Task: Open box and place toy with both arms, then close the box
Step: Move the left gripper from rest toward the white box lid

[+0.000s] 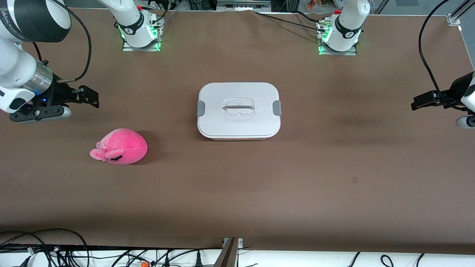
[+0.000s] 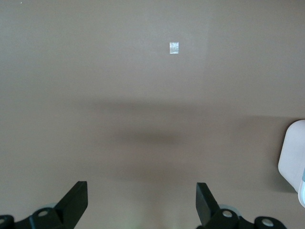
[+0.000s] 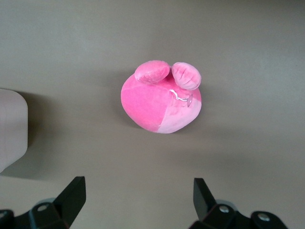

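On the brown bench, with my left hand (image 2: 142,202) and right hand (image 3: 139,200) both spread empty, the clipped white-lidded pale pink plastic box (image 1: 239,110) mid-bench may skid, and the hot-pink egg-shaped plush toy (image 1: 120,147), nearer the camera, may roll.

Bare bench (image 1: 334,178) surrounds the closed box (image 1: 239,110) and the toy (image 1: 120,147), which lie well apart with a wide gap between them, and nothing stands above either, while the left gripper (image 1: 417,101) and right gripper (image 1: 89,97) hover wide apart at the bench's two ends.
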Controlling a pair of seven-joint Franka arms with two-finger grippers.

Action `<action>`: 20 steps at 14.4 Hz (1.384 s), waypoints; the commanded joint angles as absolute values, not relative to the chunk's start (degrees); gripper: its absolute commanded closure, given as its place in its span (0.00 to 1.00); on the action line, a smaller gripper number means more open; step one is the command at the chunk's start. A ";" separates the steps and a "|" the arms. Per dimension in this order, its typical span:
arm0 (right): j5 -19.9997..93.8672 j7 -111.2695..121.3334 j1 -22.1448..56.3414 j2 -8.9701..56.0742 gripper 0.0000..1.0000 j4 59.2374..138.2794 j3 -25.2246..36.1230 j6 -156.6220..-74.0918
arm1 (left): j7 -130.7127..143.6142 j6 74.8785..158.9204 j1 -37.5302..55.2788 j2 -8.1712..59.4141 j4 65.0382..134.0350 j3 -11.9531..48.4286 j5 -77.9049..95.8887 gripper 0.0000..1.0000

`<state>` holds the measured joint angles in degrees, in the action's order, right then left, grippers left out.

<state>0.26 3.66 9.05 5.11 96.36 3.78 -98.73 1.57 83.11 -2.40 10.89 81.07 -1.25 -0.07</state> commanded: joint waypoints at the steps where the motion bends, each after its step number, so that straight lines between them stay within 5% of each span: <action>1: 1.05 4.48 8.70 5.10 0.00 96.42 3.78 -99.14 | 1.49 82.79 -2.29 11.60 79.45 -1.05 -0.97 0.00; 11: 0.97 4.48 8.70 5.36 0.00 96.42 3.78 -99.67 | 1.67 82.53 -0.88 12.13 79.45 -0.62 -0.70 0.00; 20: 1.05 4.48 8.70 5.01 0.00 96.33 3.78 -99.40 | 1.23 83.14 16.93 13.70 79.45 1.93 0.00 0.00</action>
